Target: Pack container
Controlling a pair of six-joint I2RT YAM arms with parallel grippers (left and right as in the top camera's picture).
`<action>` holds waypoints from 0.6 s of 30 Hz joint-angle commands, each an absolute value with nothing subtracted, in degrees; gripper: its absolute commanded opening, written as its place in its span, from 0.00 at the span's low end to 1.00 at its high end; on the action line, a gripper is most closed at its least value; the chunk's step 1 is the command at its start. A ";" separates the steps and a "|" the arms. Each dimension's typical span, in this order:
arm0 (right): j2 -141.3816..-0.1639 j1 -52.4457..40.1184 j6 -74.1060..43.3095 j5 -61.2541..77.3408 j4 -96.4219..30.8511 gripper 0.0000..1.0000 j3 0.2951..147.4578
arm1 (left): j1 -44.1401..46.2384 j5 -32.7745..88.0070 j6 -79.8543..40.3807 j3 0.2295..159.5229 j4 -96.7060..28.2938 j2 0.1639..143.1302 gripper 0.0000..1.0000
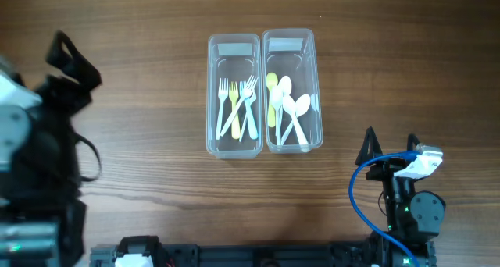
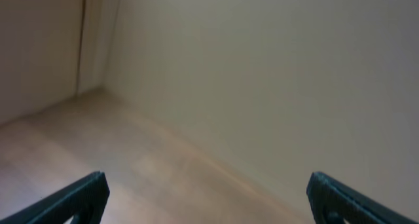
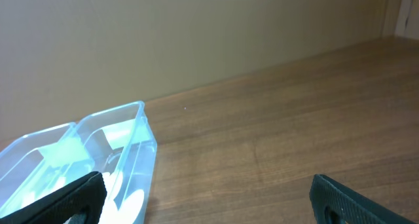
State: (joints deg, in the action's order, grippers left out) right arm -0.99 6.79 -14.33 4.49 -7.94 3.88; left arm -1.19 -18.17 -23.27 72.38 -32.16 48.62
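Note:
Two clear plastic containers stand side by side at the table's middle. The left container point(image 1: 233, 95) holds several plastic forks point(image 1: 237, 107) in white, yellow and blue. The right container point(image 1: 292, 90) holds several spoons point(image 1: 288, 107) in white and yellow; it also shows in the right wrist view point(image 3: 134, 152). My left gripper point(image 1: 74, 60) is open and empty at the far left, raised off the table. My right gripper point(image 1: 389, 146) is open and empty at the lower right, to the right of the containers. Its fingertips point(image 3: 209, 198) show wide apart over bare table.
The wooden table point(image 1: 141, 103) surrounds the containers. My left arm's body point(image 1: 35, 165) fills the left edge. A blue cable point(image 1: 358, 197) loops beside my right arm's base. A beige wall point(image 3: 196, 34) stands behind the table.

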 commanded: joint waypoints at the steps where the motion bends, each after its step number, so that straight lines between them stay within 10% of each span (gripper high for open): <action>1: -0.21 6.55 -15.14 5.15 -7.57 1.00 3.62 | -0.58 -16.97 -23.64 52.56 -21.02 40.01 1.00; 18: -0.21 6.55 -15.16 5.15 -7.57 1.00 3.62 | 0.14 -16.99 -36.49 6.79 -10.50 0.80 1.00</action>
State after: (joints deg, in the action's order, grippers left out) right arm -0.78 6.79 -14.33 4.51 -7.79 3.84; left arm -0.36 -17.47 -35.11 9.28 -10.68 4.16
